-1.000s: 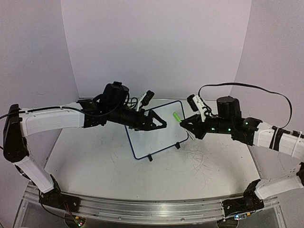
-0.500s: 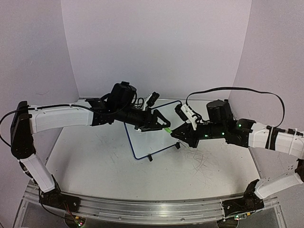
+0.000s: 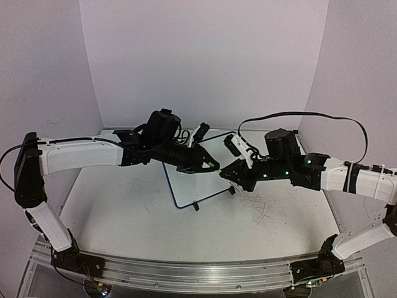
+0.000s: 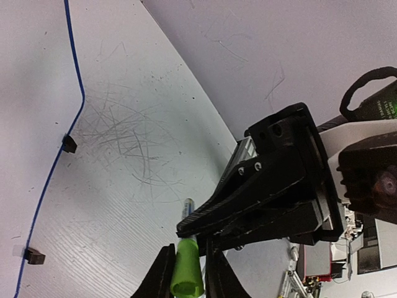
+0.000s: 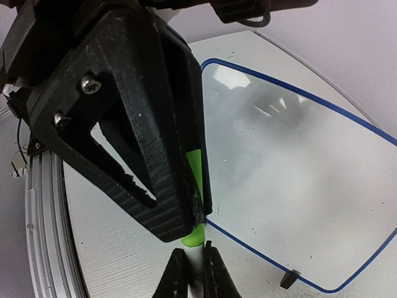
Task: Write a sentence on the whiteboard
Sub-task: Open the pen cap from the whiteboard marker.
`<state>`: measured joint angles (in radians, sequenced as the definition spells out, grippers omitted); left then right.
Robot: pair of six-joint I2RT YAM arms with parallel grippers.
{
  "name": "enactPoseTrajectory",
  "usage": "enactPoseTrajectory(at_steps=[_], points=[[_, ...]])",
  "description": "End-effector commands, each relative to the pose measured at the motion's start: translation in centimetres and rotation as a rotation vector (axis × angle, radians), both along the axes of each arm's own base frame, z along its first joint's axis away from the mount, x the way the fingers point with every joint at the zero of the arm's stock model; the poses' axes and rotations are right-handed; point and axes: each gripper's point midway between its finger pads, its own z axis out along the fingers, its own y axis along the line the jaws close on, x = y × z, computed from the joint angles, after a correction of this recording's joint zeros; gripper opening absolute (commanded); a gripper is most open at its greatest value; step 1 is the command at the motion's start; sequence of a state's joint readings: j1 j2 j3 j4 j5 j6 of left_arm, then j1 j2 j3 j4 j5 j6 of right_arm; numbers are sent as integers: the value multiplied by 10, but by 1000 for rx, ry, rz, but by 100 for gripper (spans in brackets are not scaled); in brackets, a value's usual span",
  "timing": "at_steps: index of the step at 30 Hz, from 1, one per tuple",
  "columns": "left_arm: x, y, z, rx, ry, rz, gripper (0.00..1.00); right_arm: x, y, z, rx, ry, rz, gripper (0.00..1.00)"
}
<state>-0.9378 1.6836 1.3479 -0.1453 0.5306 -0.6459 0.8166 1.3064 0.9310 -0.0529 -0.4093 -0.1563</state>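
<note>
The whiteboard (image 3: pixel 193 186) stands tilted at mid-table on small black feet; its blue-framed face (image 5: pixel 298 161) is blank, and no sentence shows on it. My right gripper (image 3: pixel 223 174) is shut on the white body of a marker (image 5: pixel 196 266). The marker's green cap (image 4: pixel 187 273) points toward my left gripper (image 3: pixel 214 166), whose jaws are pressed against the cap on both sides. The two grippers meet tip to tip above the board's right edge. In the right wrist view, the left fingers (image 5: pixel 149 155) cover most of the cap (image 5: pixel 196 162).
The tabletop to the right of the board carries old scribble marks (image 4: pixel 124 136). A black cable (image 3: pixel 310 115) loops above the right arm. Purple walls close the back and sides. The board's feet (image 4: pixel 69 144) sit at its lower edge.
Both arms moved toward each other until their tips met over the board. The left jaws went from wide open to closed on the green cap.
</note>
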Motion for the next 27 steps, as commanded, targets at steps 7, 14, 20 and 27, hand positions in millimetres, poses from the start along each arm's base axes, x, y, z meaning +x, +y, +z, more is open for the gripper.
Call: enactPoseTrajectory(at_steps=[7,14,20,27], points=[[11,19,47,-20,-157,101,0,7,4,-30,-75,20,-59,0],[23,49,72,-5,-242,200,0,0,1,-58,-108,77,-70,0],[33,80,94,16,-301,277,0,-6,0,-61,-106,82,-58,0],[36,91,103,21,-319,297,0,-8,10,-60,-104,80,-28,0]])
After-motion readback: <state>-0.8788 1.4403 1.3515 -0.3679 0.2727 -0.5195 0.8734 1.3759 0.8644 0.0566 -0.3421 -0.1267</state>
